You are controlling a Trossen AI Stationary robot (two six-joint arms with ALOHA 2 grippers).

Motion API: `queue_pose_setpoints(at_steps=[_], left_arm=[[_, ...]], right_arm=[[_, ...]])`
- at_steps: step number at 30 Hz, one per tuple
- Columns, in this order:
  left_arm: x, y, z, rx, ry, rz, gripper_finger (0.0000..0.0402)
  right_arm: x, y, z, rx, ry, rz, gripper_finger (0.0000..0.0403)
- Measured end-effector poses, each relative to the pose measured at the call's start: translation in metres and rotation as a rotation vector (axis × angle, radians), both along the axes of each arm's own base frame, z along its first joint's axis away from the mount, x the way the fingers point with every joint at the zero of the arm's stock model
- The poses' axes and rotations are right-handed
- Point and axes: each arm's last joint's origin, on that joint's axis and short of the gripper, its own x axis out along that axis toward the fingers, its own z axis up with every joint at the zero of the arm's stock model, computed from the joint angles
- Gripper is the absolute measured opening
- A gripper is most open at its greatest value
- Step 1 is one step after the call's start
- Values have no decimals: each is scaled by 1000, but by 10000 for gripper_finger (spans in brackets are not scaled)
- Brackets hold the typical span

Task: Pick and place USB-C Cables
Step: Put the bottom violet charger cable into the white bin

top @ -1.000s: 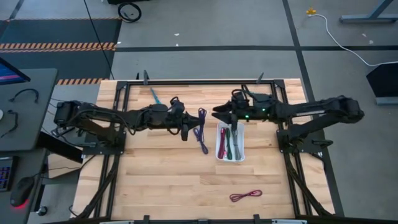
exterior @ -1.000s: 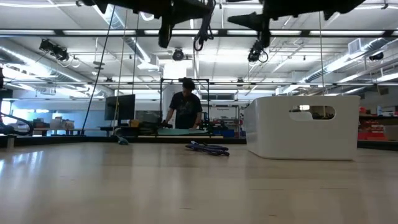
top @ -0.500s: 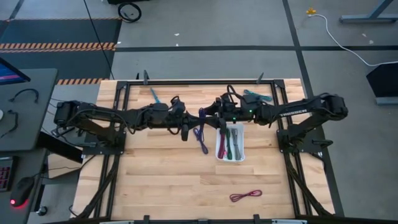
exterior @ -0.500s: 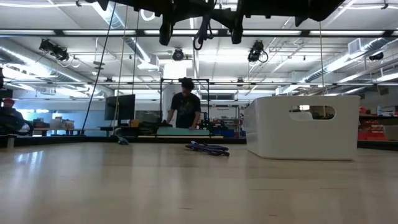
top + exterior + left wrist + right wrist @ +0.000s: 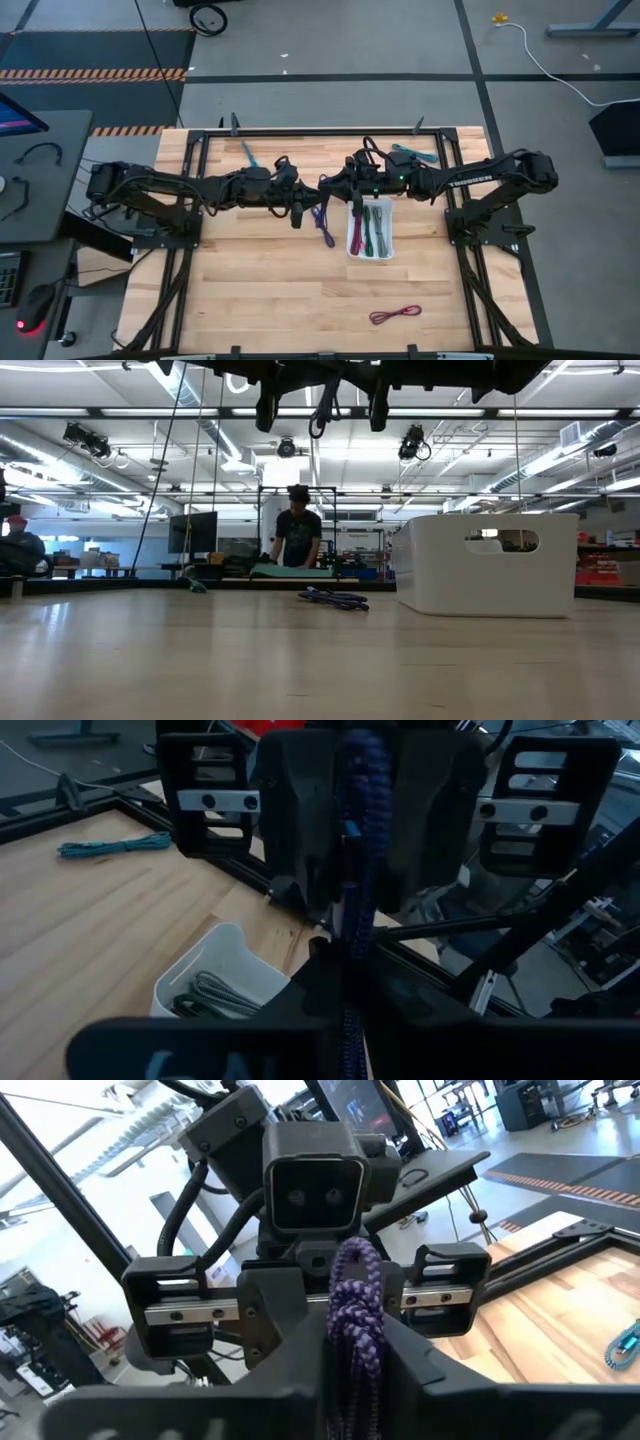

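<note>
A purple USB-C cable (image 5: 322, 184) hangs in the air above the table's middle, between my two grippers, which face each other. My left gripper (image 5: 312, 190) comes from the left and is shut on it. My right gripper (image 5: 331, 188) comes from the right and is shut on it too. In the low view the cable's loop (image 5: 320, 418) dangles below them. Another purple cable (image 5: 324, 226) lies flat on the table under them. The white tray (image 5: 352, 232) to its right holds green, maroon and grey cables. My left gripper pinches the purple cable's bundle (image 5: 352, 982) between its two fingers, coming level from the table's left. The cable stands upright across the fingers, clear of the table. My right gripper pinches the same bundle (image 5: 350, 1342) between its two fingers, level from the table's right; its fingers (image 5: 300, 830) close on the cable above my left gripper's hold. The cable's braided end (image 5: 352, 1270) sticks up past them.
A teal cable (image 5: 247, 152) lies at the far left and another (image 5: 408, 153) at the far right. A maroon cable (image 5: 395, 315) lies near the front edge. Black frame rails (image 5: 300, 132) border the table. A person stands in the room behind (image 5: 298, 530).
My right gripper has moved toward the table's left, up to my left gripper, and has shut on the purple cable that my left gripper holds in the air. My left gripper and the cable have stayed in place.
</note>
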Motion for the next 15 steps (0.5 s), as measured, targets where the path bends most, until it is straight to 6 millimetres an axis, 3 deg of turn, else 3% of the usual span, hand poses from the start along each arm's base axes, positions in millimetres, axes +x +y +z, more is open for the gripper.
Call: queue_pose_setpoints(at_steps=[3, 7, 15], left_arm=[[0, 0, 0, 1, 1, 0, 46], [-1, 1, -3, -7, 33, 5, 67], [-9, 1, -30, -16, 320, 18, 125]], right_arm=[[0, 0, 0, -2, 5, 0, 42], [0, 0, -2, 3, 22, -5, 42], [-21, -5, 5, 55, 147, -106, 42]])
